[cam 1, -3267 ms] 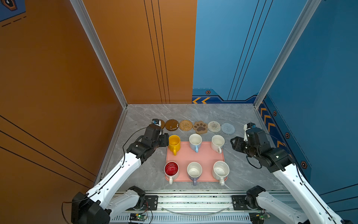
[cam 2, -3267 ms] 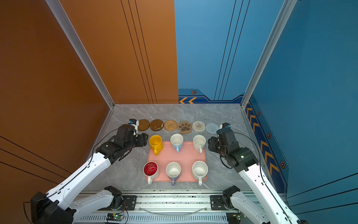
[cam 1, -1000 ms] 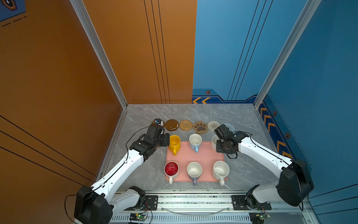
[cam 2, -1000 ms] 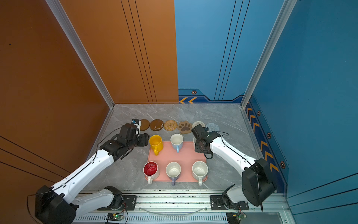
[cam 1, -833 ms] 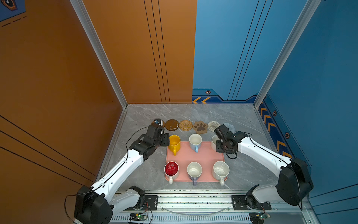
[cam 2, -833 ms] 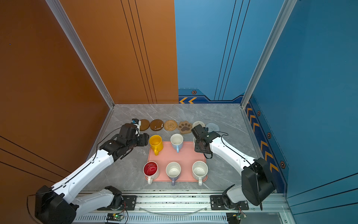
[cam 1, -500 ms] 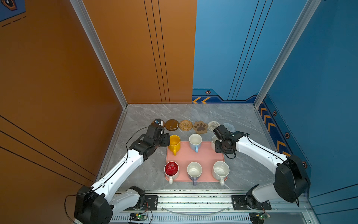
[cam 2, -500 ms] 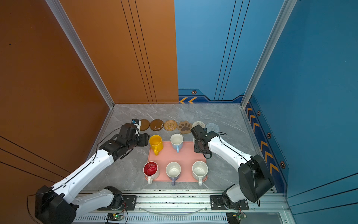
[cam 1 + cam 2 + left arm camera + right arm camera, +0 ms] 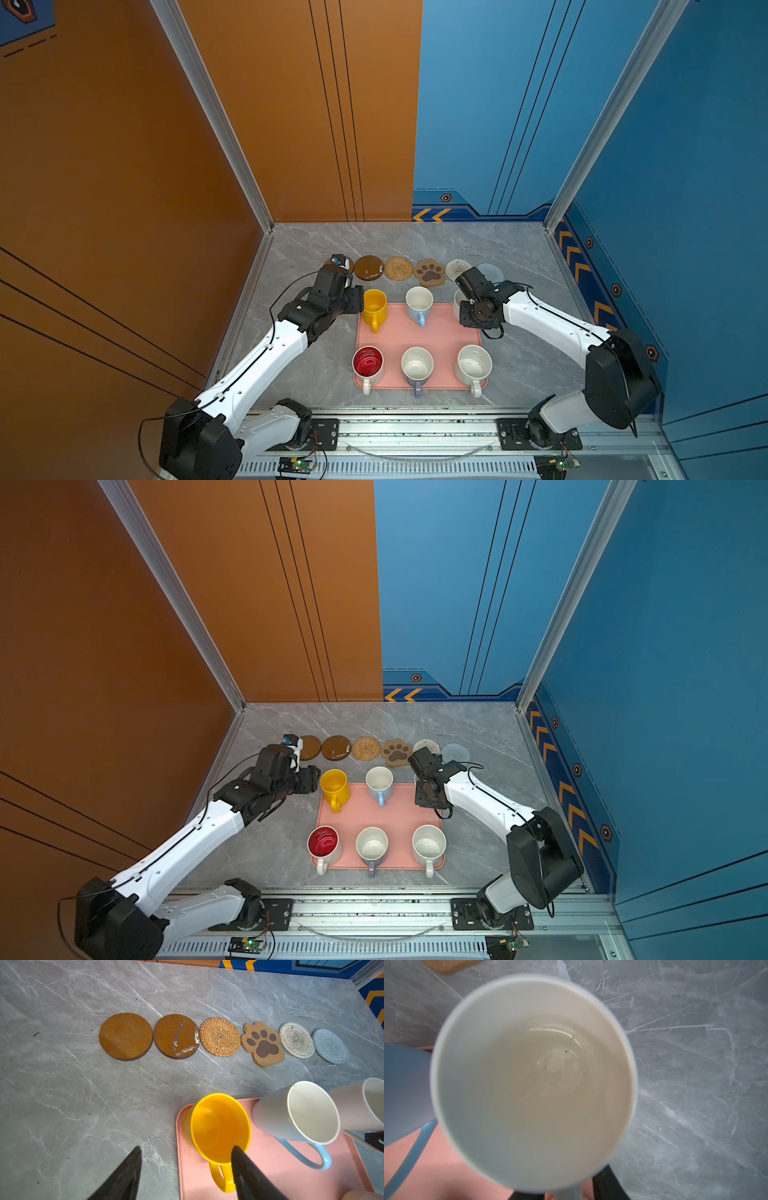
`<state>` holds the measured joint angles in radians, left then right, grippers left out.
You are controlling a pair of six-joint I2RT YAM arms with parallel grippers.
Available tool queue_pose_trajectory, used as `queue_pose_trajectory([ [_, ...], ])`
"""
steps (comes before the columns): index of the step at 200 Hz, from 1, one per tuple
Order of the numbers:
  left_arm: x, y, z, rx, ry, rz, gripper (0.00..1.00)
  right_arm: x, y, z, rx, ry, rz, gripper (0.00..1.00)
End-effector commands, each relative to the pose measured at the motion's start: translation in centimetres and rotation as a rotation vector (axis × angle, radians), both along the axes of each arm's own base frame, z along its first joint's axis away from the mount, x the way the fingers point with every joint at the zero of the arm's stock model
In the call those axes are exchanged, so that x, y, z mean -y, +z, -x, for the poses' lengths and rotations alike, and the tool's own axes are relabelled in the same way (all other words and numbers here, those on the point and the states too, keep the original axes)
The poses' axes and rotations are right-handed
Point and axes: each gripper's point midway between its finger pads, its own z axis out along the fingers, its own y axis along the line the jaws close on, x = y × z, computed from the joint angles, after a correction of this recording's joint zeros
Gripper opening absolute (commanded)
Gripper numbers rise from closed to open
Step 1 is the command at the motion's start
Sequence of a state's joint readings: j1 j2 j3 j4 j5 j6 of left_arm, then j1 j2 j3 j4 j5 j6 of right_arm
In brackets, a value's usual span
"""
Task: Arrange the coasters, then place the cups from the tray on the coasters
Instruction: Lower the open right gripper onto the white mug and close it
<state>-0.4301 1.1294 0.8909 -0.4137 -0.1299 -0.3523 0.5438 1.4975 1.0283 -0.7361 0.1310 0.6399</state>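
Right wrist view: on the pink tray [image 9: 436, 1178], the plain white mug [image 9: 529, 1074] stands with its handle between the right gripper's [image 9: 566, 1194] parted fingers [image 9: 608, 1184], slim gaps either side. Left wrist view: the yellow mug [image 9: 218, 1126] sits beyond the left gripper's [image 9: 185, 1151] wide-spread fingers [image 9: 249, 1174], one tip over its rim.

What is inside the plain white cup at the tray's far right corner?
Only a few dark specks; otherwise the plain white cup is empty. In both top views the right arm hides most of it.
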Motion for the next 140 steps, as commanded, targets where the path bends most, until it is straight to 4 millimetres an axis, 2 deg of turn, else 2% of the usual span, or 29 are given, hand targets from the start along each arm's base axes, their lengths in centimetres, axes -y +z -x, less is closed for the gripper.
queue_pose_trajectory([
  [1,-0.3,0.5,0.1,0.017,0.005,0.012,0.69,0.0,-0.9,0.0,-0.004,0.003,0.0,0.32],
  [140,-0.4,0.7,0.2,0.023,0.009,0.016,0.69,-0.2,-2.1,0.1,0.0,0.005,-0.002,0.27],
])
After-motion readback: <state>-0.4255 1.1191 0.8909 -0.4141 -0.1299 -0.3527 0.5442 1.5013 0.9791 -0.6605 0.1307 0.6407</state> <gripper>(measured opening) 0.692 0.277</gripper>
